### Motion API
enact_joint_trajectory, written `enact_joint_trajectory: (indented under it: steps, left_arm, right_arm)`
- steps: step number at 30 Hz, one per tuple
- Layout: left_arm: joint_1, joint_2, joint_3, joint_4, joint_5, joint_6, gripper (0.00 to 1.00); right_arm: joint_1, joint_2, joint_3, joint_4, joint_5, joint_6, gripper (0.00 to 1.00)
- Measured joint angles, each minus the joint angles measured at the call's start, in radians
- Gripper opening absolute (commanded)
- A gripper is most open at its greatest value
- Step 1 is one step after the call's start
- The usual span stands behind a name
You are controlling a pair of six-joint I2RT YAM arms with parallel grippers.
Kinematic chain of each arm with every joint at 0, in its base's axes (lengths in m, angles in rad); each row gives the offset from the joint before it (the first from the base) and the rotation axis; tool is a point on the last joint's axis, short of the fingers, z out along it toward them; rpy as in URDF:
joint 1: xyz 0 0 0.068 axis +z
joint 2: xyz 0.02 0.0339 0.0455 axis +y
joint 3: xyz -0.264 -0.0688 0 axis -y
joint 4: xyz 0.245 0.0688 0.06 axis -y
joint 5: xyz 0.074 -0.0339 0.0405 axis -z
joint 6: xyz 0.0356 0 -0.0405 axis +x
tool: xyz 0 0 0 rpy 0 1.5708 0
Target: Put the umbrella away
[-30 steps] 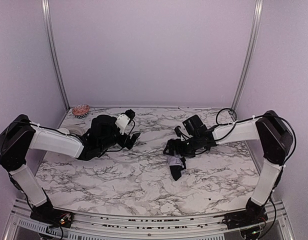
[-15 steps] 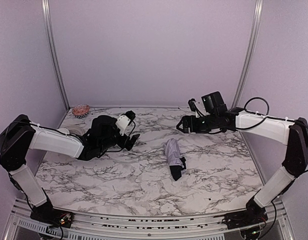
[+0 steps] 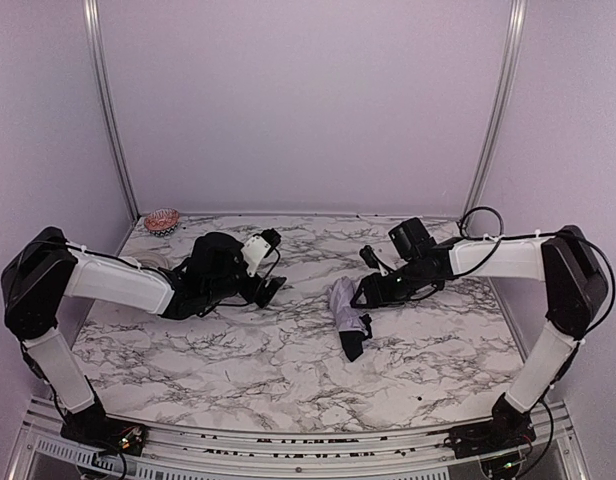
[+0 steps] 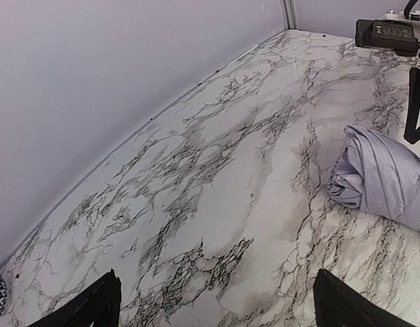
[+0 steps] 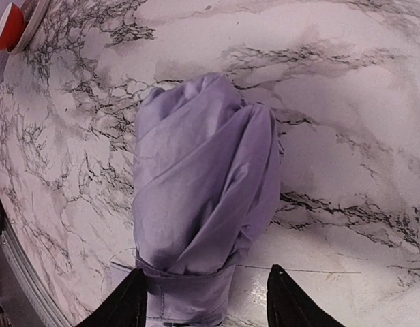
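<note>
The umbrella lies folded near the middle of the marble table (lavender cloth bunched, black end toward the near edge); the right gripper is low at its right side, fingers apart, flanking the cloth, not clamped; the left gripper hovers well apart, spread wide, holding nothing.

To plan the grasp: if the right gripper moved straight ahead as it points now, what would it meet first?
The right gripper would meet the umbrella first: its folded lavender bundle lies directly ahead, the near end between the open jaws.
</note>
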Motion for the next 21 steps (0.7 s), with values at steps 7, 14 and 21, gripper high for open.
enact_joint_trajectory:
  steps: [7,14,21]
  left_arm:
    - [-0.008,0.002,0.018,-0.024,0.001,0.015,0.99]
    - [-0.017,0.020,0.041,-0.047,0.001,0.032,0.99]
    - [-0.021,0.020,0.045,-0.055,0.001,0.040,0.99]
  right_arm:
    - [0.026,0.015,-0.030,0.016,-0.033,-0.001,0.44]
    - [0.031,0.016,-0.074,0.078,-0.036,0.008,0.32]
    - [0.031,0.023,-0.064,0.087,-0.038,0.017,0.62]
